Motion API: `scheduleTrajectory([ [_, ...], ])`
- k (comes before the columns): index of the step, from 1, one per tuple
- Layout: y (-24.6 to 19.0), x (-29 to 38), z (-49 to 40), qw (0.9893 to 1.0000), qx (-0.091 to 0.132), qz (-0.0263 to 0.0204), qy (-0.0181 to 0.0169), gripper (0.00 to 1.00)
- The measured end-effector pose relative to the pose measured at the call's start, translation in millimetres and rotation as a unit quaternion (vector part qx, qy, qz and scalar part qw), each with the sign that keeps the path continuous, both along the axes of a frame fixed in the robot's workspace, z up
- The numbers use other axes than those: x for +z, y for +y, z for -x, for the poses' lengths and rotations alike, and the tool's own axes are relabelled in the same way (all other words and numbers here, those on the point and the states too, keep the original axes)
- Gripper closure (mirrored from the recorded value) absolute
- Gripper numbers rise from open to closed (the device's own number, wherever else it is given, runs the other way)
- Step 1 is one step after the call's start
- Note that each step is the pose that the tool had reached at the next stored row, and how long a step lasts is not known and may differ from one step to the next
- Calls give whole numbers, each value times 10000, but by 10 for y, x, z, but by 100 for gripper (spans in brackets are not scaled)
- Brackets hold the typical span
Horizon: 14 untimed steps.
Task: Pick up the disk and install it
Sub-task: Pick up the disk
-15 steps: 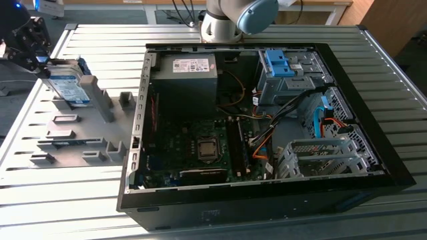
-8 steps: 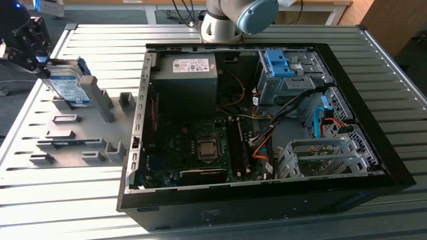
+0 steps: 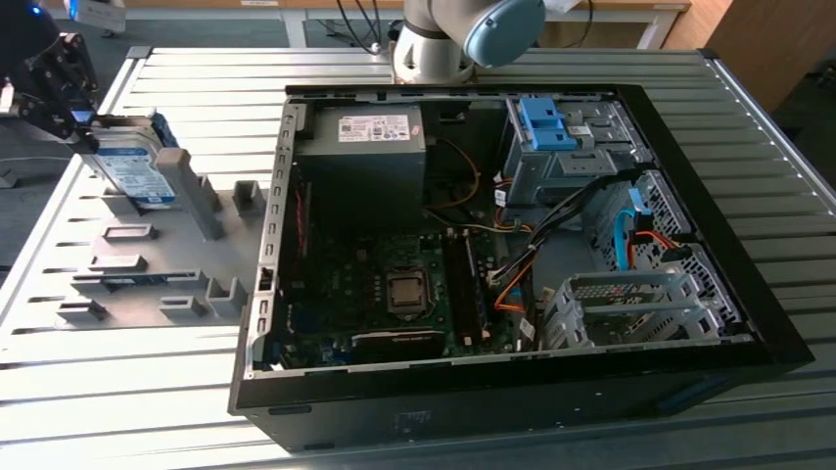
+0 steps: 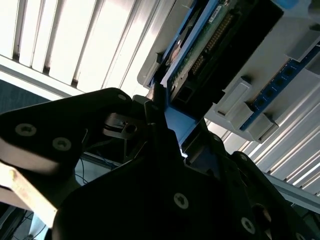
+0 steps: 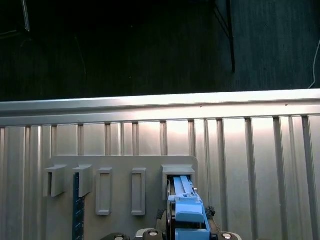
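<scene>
My hand (image 3: 78,125) is clenched on the upper edge of the flat silver blue-railed disk (image 3: 133,168). The disk stands upright at a slot of the grey plastic rack (image 3: 157,294) on the ribbed metal desk (image 3: 157,392), beside the open black computer case (image 3: 731,294). I'd judge it stiff, dense and shock-sensitive, so it is best gripped by the rails, clear of the circuit board.
</scene>
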State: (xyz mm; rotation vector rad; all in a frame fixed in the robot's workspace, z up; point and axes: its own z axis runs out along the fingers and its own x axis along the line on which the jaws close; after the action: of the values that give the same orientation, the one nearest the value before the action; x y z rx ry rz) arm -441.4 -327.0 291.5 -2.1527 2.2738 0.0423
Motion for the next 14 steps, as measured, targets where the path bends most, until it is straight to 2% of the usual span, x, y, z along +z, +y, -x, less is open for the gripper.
scheduleTrajectory([
  [10, 0, 0, 0, 9995, 326, 0, 0, 62],
  [14, 0, 0, 0, 9994, 353, 0, 0, 62],
])
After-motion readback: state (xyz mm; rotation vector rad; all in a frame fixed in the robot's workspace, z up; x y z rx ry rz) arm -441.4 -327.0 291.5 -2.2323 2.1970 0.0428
